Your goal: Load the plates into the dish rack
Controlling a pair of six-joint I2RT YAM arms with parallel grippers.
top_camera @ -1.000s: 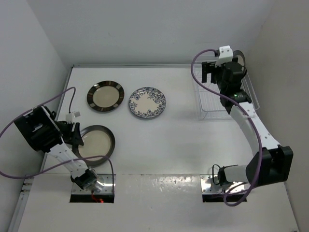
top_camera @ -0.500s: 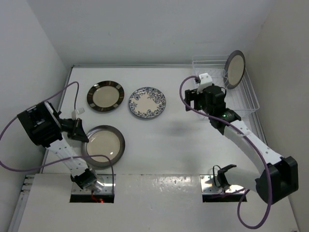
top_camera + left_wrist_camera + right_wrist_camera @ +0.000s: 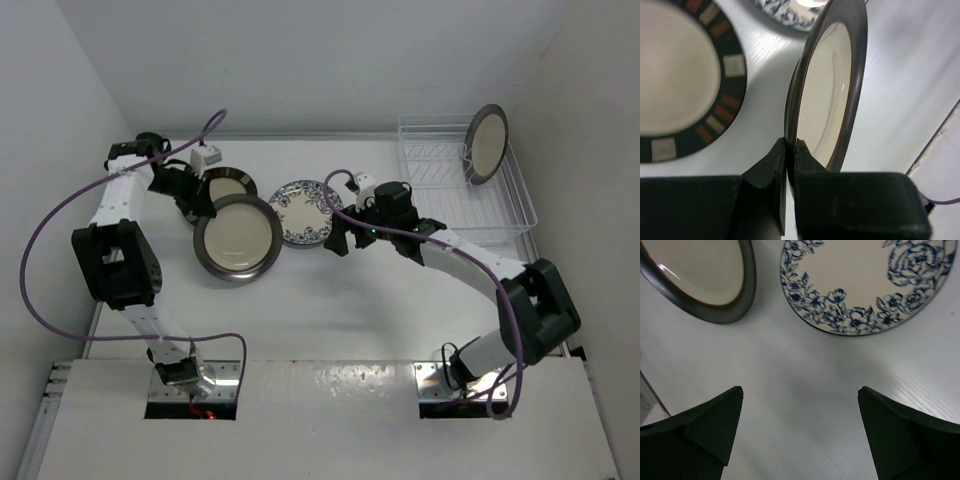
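Left jaws raised brown-rimmed plate (image 3: pixel 237 237); right jaws quit rack (image 3: pixel 440 192).

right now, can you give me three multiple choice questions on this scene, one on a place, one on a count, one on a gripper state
1. Where is the floral plate?
A) flat on the table
B) leaning on the wall
C) stacked on another plate

2. How many plates stand in the dish rack?
A) none
B) one
C) three

3. The left gripper is:
A) wide open
B) shut on the lifted plate
C) shut on a cable

Answers: 1 A, it lies flat beside the open right gripper. 2 B, a single racked plate stands on edge there. 3 B, both fingers clamp its rim.
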